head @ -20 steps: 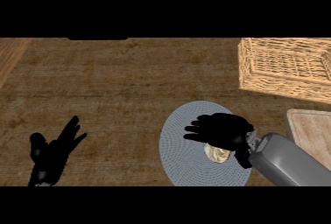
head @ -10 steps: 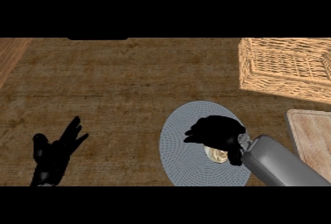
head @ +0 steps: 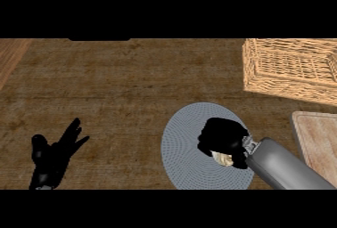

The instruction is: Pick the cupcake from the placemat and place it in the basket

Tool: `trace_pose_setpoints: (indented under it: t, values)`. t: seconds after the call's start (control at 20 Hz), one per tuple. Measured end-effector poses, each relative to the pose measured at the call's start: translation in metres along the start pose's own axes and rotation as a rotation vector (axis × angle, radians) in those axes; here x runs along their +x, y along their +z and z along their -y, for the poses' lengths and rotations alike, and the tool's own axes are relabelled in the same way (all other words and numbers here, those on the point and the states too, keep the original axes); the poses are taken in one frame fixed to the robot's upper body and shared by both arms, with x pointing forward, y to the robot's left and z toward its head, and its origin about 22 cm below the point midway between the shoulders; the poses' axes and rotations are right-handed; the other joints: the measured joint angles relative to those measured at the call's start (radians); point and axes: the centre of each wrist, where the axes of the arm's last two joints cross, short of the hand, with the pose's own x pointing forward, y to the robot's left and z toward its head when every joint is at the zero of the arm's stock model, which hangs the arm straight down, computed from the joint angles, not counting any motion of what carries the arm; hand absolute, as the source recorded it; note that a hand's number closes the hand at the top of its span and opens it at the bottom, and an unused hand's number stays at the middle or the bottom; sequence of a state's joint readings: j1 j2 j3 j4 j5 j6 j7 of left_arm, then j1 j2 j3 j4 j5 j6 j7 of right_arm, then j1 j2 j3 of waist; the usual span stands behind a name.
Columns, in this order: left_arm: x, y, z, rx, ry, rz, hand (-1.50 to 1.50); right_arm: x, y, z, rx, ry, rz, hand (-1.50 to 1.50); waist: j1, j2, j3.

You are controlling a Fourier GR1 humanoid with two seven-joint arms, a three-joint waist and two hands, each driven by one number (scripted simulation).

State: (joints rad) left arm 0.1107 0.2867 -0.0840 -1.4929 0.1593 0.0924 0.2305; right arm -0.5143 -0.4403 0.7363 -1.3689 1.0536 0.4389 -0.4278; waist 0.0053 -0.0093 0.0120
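**A:** What is the right hand (head: 220, 136) doing?

**B:** It sits low over the grey round placemat (head: 184, 147), fingers curled down and closed round the cupcake (head: 225, 159). Only a pale sliver of the cupcake shows, under the hand's near edge beside the wrist.

**A:** So the cupcake is on the placemat, not off it?

**B:** It is over the placemat's right half; whether it touches the mat cannot be told, since the hand hides most of it.

**A:** And the basket?

**B:** The wicker basket (head: 289, 67) stands at the counter's far right corner, well apart from the hand. A light wooden board (head: 319, 142) lies just right of the placemat.

**A:** The other hand?

**B:** The left hand (head: 52, 156) rests at the lower left of the brown counter (head: 118, 89), fingers straight and spread, holding nothing.
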Motion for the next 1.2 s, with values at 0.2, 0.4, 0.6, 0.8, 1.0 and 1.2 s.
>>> trace_pose_setpoints:
  t: [0.2,0.4,0.6,0.8,1.0,1.2]
  values:
    - [-0.003,0.000,0.000,0.006,-0.001,0.007,0.00,-0.002,-0.003,-0.003,-0.029,0.001,-0.026,1.50,-0.003,-0.003,0.000]
    - [-0.004,0.005,-0.008,0.028,0.007,-0.006,0.00,-0.016,-0.002,-0.006,-0.095,-0.155,-0.336,1.50,-0.028,-0.005,-0.001]
    - [-0.007,0.010,-0.014,0.049,0.017,-0.012,0.00,-0.024,-0.006,-0.004,-0.205,-0.324,-0.678,1.50,-0.049,-0.004,0.000]
    - [-0.005,0.010,-0.014,0.040,0.021,-0.011,0.00,-0.013,-0.017,0.021,-0.420,-0.490,-0.891,1.50,-0.044,-0.004,-0.001]
    - [-0.004,0.009,-0.012,0.029,0.024,-0.013,0.00,-0.012,0.004,0.056,-0.801,-0.719,-0.927,1.50,-0.037,-0.004,0.002]
    - [-0.004,0.007,-0.009,0.022,0.016,-0.018,0.00,-0.003,0.029,0.100,-1.105,-0.803,-0.950,1.50,-0.030,-0.005,0.001]
